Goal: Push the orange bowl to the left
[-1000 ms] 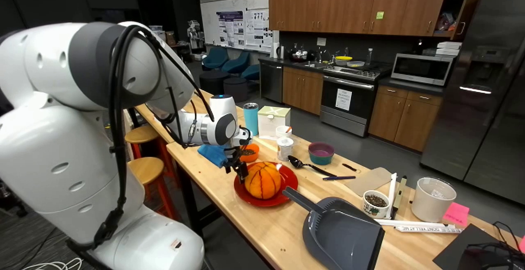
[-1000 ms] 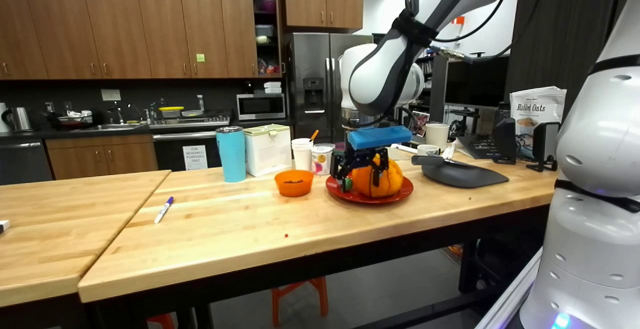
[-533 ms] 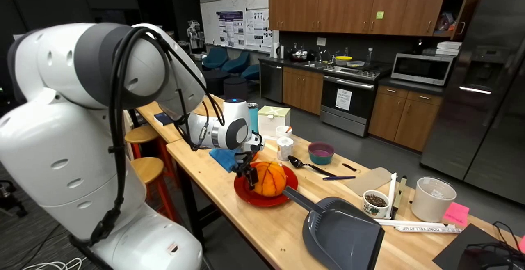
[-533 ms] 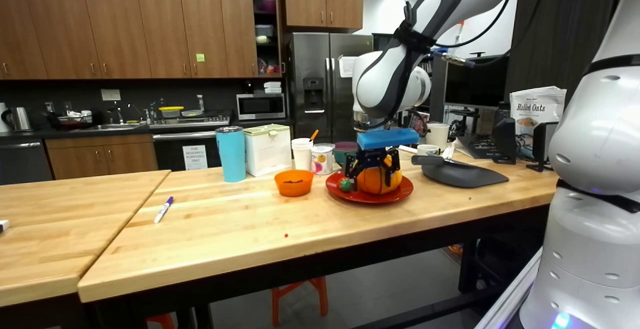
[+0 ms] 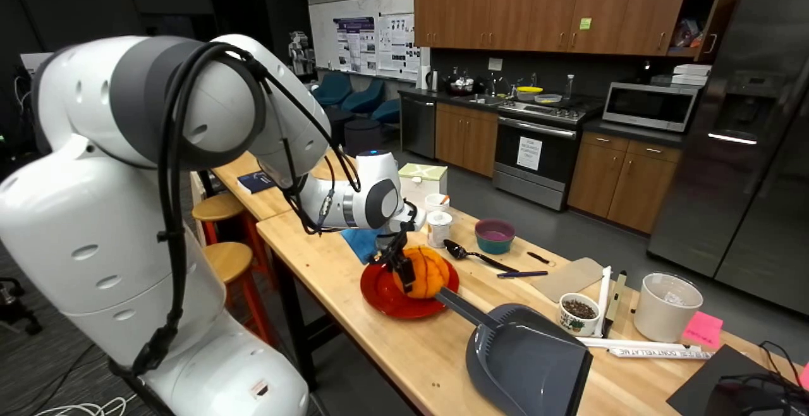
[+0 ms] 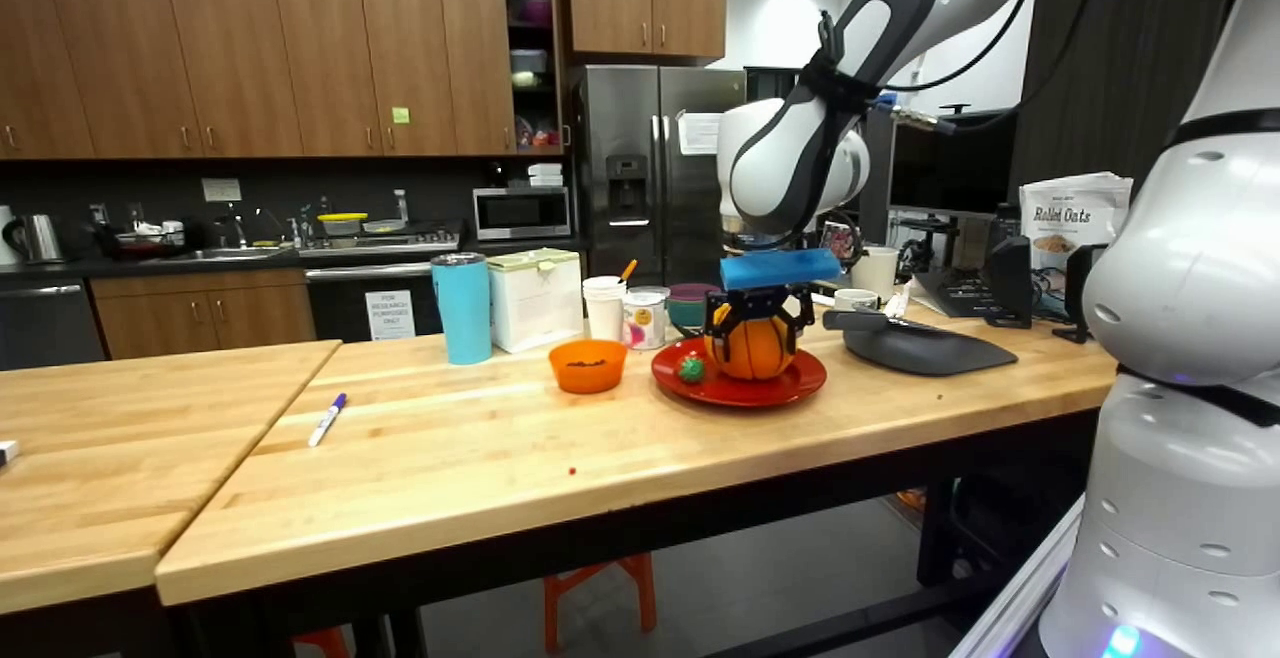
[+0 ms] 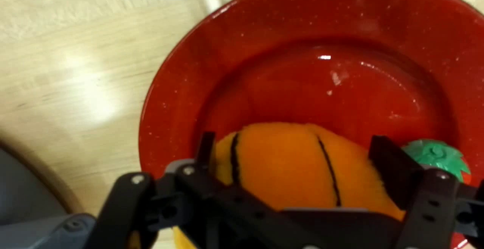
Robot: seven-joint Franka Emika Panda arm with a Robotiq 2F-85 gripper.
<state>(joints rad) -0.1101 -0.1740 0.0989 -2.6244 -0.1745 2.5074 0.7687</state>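
Note:
The small orange bowl (image 6: pixel 588 366), with dark bits inside, stands on the table left of the red plate (image 6: pixel 690 393) in an exterior view. The arm hides it in an exterior view, and it is out of the wrist view. My gripper (image 6: pixel 762 333) is over the plate, apart from the bowl, its fingers spread around the orange pumpkin-like ball (image 6: pixel 757 353). In the wrist view the gripper (image 7: pixel 293 139) is open with the ball (image 7: pixel 283 162) between its fingers. One finger touches the ball; contact at the other is unclear.
A small green-topped thing (image 6: pixel 691 368) lies on the plate. A blue tumbler (image 6: pixel 462 308), a white box (image 6: pixel 537 303) and cups (image 6: pixel 604 308) stand behind the bowl. A marker (image 6: pixel 327 420) lies to its left. A grey dustpan (image 5: pixel 531 353) lies beside the plate.
My gripper has moved right in both exterior views, away from the bowl. The ball has shifted a little with it on the plate. The orange bowl has not moved.

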